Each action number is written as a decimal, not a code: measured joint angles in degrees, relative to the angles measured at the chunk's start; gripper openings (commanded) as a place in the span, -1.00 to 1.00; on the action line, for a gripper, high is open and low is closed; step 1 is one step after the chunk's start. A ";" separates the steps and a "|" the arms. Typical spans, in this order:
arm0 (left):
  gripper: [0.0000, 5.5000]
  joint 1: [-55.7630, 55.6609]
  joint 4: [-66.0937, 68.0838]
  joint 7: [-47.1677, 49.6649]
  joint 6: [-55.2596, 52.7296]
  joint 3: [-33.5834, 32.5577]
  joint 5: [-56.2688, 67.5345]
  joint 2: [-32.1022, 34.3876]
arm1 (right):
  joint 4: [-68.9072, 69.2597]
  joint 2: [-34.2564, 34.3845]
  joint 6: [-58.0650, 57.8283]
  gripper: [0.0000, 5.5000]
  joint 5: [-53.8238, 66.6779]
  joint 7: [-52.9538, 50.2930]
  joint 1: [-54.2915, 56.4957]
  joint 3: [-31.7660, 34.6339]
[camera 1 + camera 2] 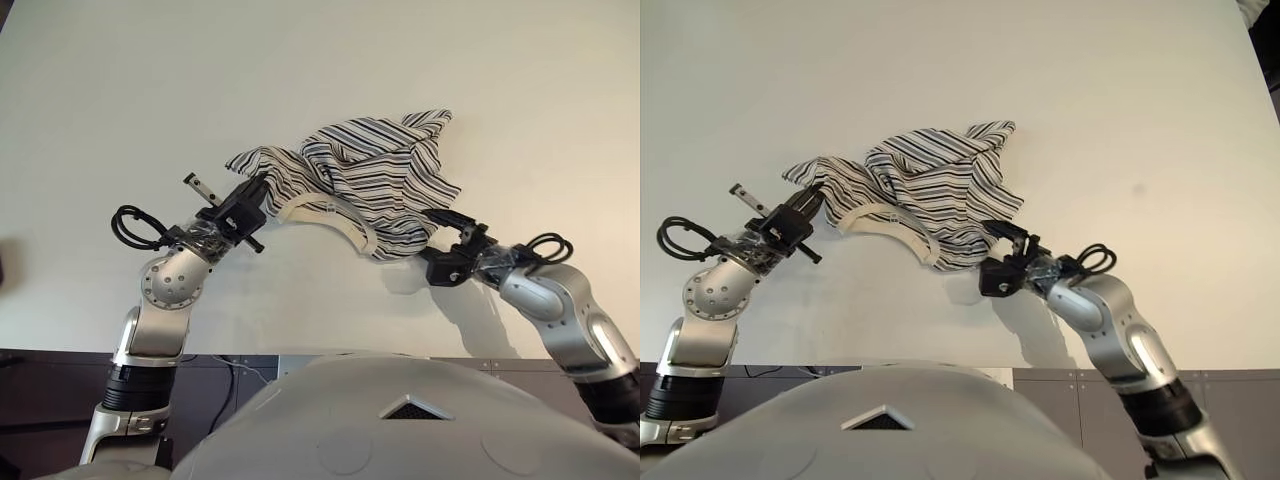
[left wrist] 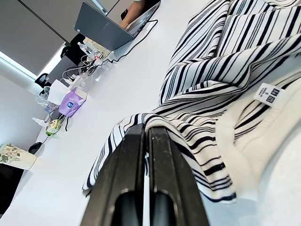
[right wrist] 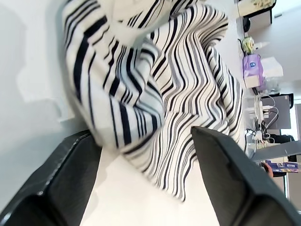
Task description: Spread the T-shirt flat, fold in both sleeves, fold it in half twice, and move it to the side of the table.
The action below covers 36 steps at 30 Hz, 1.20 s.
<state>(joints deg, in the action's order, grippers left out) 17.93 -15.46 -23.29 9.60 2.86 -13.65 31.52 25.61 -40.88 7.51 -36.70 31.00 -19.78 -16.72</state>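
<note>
Black-and-white striped cotton T-shirt (image 1: 370, 180), crumpled in a loose heap on the flat white table (image 1: 100, 100), in front of the robot between its two arms. The heap's long axis runs across the table from the robot's left to its right. A narrow bunched end points left and the broader mass sits to the right, where one pointed fold sticks out toward the far side. The stripes run in several directions because the cloth is creased and doubled over itself. The plain white ribbed collar band (image 1: 330, 212) curves along the near edge, facing the robot, and a shadow lies on the table below it. A small white sewn label (image 2: 269, 93) lies just beside the collar. The left gripper (image 1: 258, 190) has its black fingers (image 2: 131, 179) pressed together on the shirt's left end, with a fold of striped cloth pinched between them. The right gripper (image 1: 448, 222) is spread wide at the shirt's near right edge. Its fingers (image 3: 225, 165) flank the cloth without closing on it.
</note>
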 measured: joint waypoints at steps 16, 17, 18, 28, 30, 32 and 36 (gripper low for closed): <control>-0.96 -2.08 1.22 -0.15 0.12 -0.32 -0.10 0.09 | -7.83 2.52 7.36 -0.93 -1.63 -6.63 1.86 -2.63; -0.96 -2.08 1.25 -0.13 0.20 -0.32 -0.10 0.09 | -7.83 2.66 7.63 -0.95 -1.28 -6.73 2.01 -2.58; -0.96 -2.08 1.30 -0.09 0.29 -0.32 -0.10 0.09 | -7.78 2.75 7.84 -0.95 -1.16 -6.83 2.04 -2.45; -0.96 -22.85 1.76 0.27 -11.99 -7.82 13.51 -3.57 | -11.37 13.24 -8.60 -0.95 31.65 -4.71 24.04 13.00; -0.96 -33.14 5.61 0.30 -13.77 -9.73 16.57 -3.56 | -17.24 14.47 -11.52 -0.95 35.65 -3.90 34.08 14.56; -0.96 -41.11 10.88 0.16 -13.83 -10.38 18.28 -3.53 | -24.19 15.25 -12.62 -0.95 37.94 -3.20 42.83 15.88; -0.96 -49.73 18.06 0.19 -12.79 -11.67 20.10 -3.58 | -33.58 14.54 -11.97 -0.95 38.81 0.09 53.50 15.58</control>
<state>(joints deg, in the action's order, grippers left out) -31.80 2.60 -23.11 -3.20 -8.82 6.44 27.95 -7.98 -26.35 -4.46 2.11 31.09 33.72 -1.14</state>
